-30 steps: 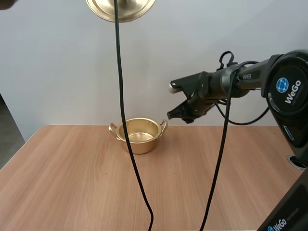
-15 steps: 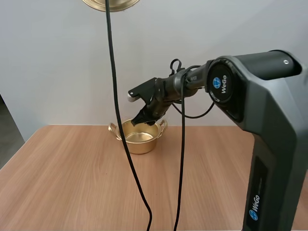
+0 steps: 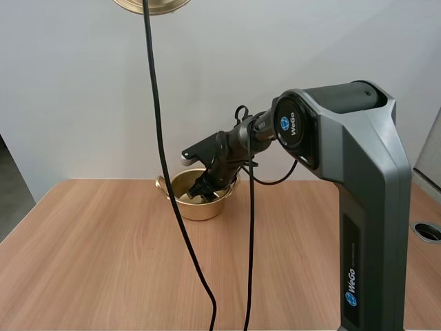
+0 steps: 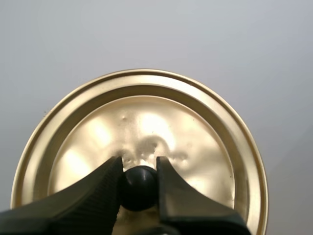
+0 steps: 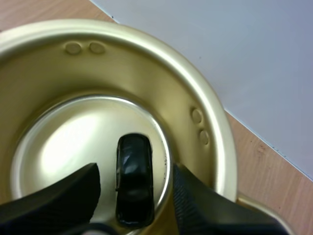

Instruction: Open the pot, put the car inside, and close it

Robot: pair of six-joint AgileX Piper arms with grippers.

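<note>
On the left, the round brass-coloured metal lid (image 3: 151,5) hung high above the light wooden table (image 3: 103,262), well clear of the pot's mouth, presumably so the other arm had room to work. The left gripper (image 4: 139,166) was clamped on the lid's small black ball knob (image 4: 139,188), one finger on each side. Further right, near the table's back edge, the shallow brass-coloured two-handled pot (image 3: 196,210) stood uncovered. The right gripper (image 3: 205,187) dipped into it with its fingers spread. The small glossy black toy car (image 5: 133,178) lay between them on the pot's floor, seemingly let go. Closing the pot appeared to be the step left.
</note>
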